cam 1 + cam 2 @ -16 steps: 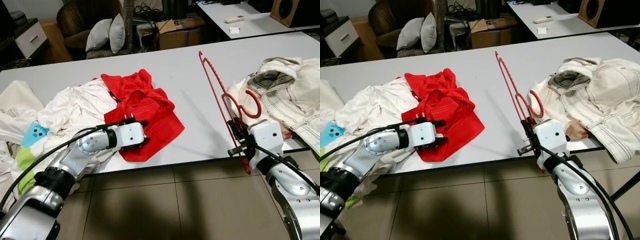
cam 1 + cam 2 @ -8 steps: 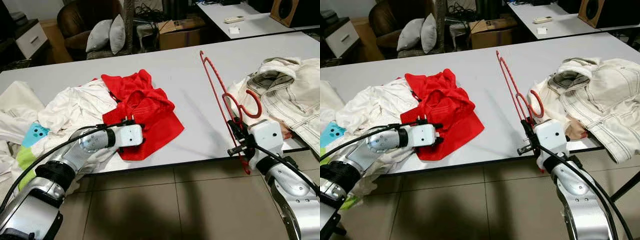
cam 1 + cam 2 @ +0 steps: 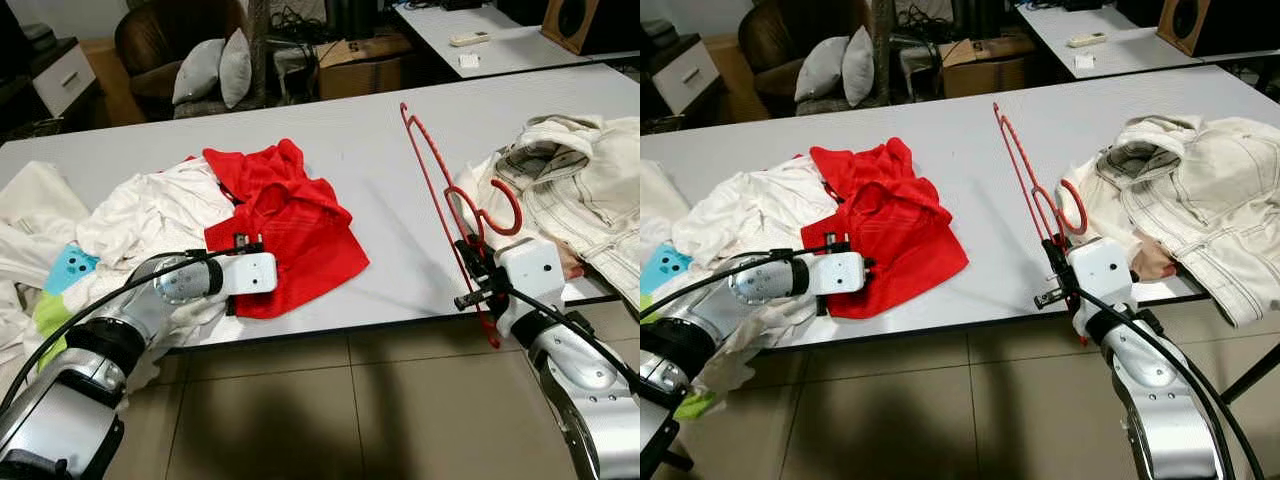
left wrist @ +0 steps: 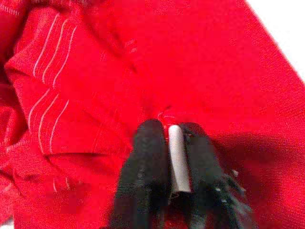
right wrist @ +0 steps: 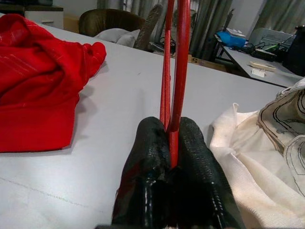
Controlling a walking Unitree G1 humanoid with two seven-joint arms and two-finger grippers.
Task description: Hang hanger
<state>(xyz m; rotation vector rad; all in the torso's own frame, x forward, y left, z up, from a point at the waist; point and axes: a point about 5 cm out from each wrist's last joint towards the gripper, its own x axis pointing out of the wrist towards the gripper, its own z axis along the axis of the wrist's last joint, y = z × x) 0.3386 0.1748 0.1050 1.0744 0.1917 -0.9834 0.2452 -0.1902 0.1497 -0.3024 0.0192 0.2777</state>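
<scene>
both grippers clamped at table's [image 3: 390, 150] near edge.
right gripper [image 3: 472, 268] pinches red hanger [image 3: 432, 196] upright beside cream jacket [image 3: 570, 190]; left gripper [image 4: 169, 143] nips red shirt [image 3: 290, 225]; bare tabletop between.

Silver arms, white wrists, black cables

Grey table [image 3: 370, 160] under red garment [image 3: 290, 225], clothes.
</scene>
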